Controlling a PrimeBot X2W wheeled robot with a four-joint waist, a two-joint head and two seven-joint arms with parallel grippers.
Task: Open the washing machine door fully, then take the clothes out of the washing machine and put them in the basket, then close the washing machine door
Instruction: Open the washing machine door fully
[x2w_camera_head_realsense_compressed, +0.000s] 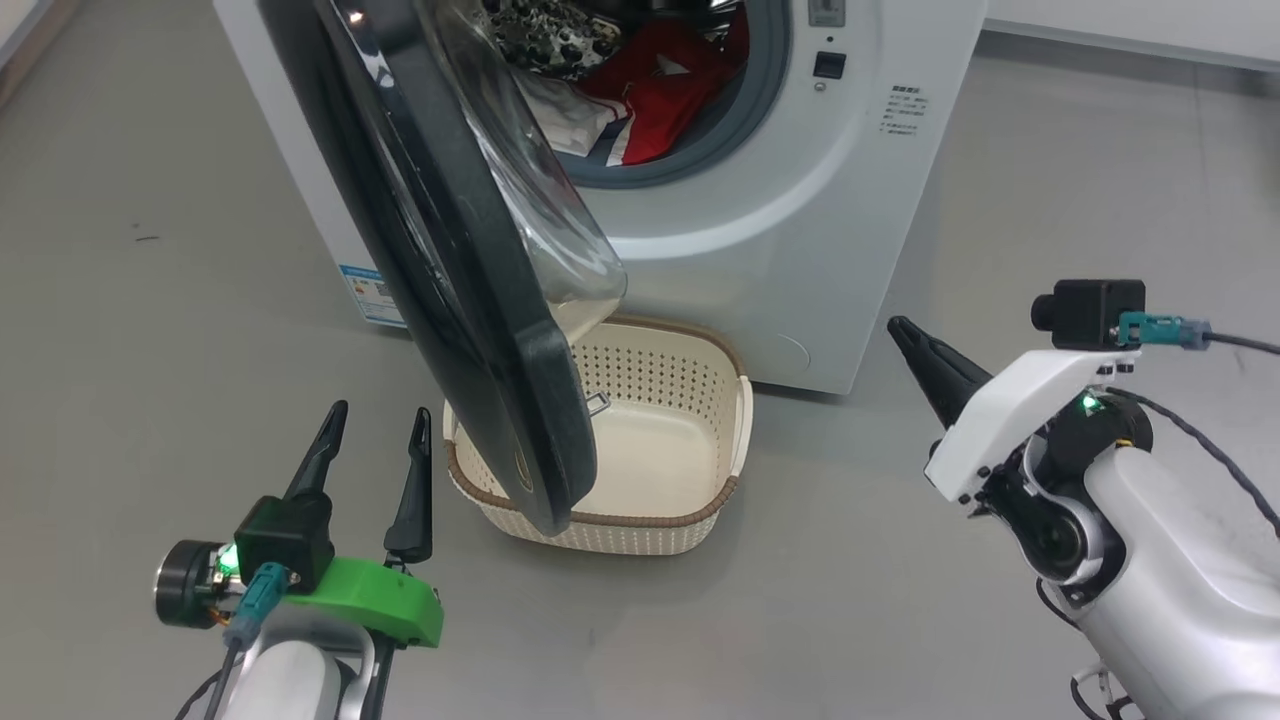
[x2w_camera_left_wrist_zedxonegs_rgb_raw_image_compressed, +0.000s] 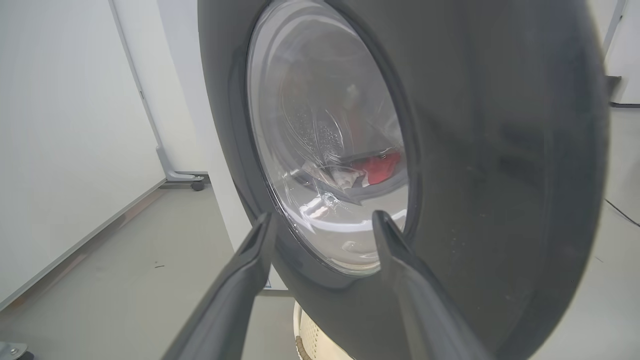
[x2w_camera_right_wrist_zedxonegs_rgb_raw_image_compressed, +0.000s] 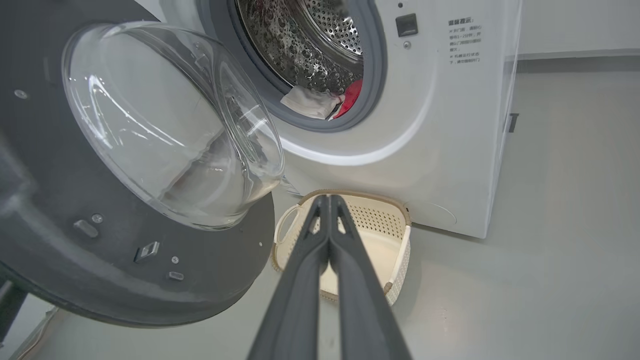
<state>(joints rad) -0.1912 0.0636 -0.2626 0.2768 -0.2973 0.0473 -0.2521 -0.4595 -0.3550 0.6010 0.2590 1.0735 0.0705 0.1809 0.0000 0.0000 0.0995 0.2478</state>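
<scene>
Presently: first step in hand, door not yet fully open. The washing machine door (x2w_camera_head_realsense_compressed: 450, 280) stands part-swung from its left hinge, its free edge hanging over the left part of the basket (x2w_camera_head_realsense_compressed: 735, 440); the basket sits on the floor just in front of the washing machine (x2w_camera_head_realsense_compressed: 800, 220) and holds nothing. The clothes (x2w_camera_head_realsense_compressed: 660, 100) lie inside the drum, red garment beside the white one, near the gasket lip. Left gripper (x2w_camera_head_realsense_compressed: 381, 409): fingers spread wide, gripping nothing, poised beside the door's outer face; from the wrist view they frame the lower rim of the glass, contact cannot be told. Right gripper (x2w_camera_head_realsense_compressed: 893, 323): fingers pressed together, holding nothing, well apart from the door on its inner side, pointing toward the basket. Judgement: the door blocks part of the basket and the reach into the drum, so the next move calls for swinging it further leftward along its hinge arc; a push on the inner face or a hook on the free edge would serve; keep the door edge clear of the basket rim.
</scene>
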